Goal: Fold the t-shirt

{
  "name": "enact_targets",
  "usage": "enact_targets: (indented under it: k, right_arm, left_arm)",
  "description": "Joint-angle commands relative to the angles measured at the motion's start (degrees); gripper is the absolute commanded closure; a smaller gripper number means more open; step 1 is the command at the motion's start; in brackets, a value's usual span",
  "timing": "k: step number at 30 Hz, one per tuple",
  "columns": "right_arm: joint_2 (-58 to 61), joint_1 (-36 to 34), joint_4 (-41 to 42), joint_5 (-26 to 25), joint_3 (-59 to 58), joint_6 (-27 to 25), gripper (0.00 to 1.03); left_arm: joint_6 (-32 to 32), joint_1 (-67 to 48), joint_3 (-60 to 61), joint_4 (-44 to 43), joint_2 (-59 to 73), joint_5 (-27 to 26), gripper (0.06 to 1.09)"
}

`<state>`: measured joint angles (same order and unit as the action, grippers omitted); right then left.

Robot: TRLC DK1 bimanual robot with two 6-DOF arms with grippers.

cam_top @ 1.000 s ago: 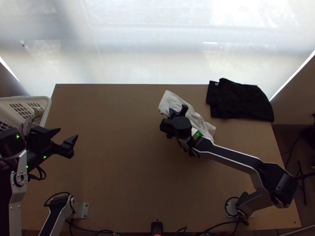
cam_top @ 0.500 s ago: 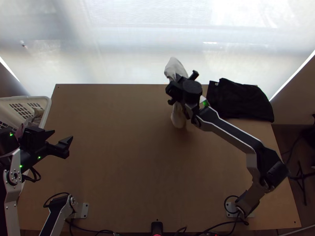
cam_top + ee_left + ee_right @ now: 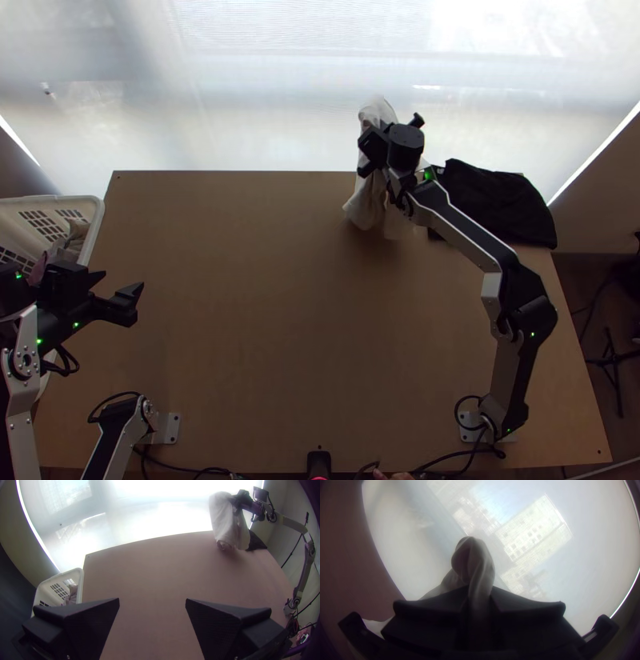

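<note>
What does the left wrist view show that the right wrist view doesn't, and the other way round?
Left wrist view's extras: the open left gripper, the white basket, the black cloth.
Right wrist view's extra: a pale building with rows of windows.
Both: the white cloth pinched in the right gripper, the table and the bright window.

There are two hands (image 3: 123, 280), one white t-shirt (image 3: 368, 202), one black cloth (image 3: 498, 196), one basket (image 3: 98, 214).
</note>
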<state>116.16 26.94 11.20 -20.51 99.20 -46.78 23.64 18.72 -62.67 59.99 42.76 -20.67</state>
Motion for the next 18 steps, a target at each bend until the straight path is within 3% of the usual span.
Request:
enact_targets:
  k: [1,18]
  right_arm:
    - [3.64,-4.26,-3.12,0.21,4.60,4.25,1.00]
    - [5.31,-15.95,1.45,0.21,2.32,9.52,1.00]
  left_arm:
    - [0.09,0.44,0.10,0.57,-0.05,0.19,0.12]
    - [0.00,0.44,-0.43,1.10,-0.14,1.07,0.12]
